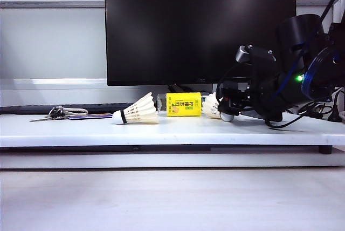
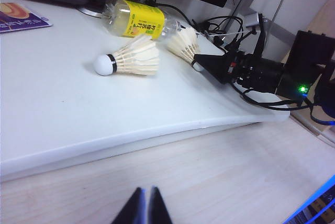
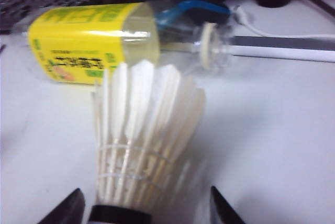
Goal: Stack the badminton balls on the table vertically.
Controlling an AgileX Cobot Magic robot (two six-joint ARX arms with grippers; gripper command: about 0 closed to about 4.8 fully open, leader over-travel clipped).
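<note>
Yellow label (image 3: 89, 43) on the clear bottle (image 1: 180, 104), with small print too blurry to read. No other words or numbers clear enough to read.

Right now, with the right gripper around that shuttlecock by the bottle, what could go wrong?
1. The right gripper is open, its fingers either side of the near shuttlecock; closing on the feathers rather than the black band could crush them.
2. The bottle lies just behind it; a push forward could roll it.
3. The other shuttlecock lies on its side on the table, so stacking onto it may fail. The left gripper is shut, off the table.
</note>
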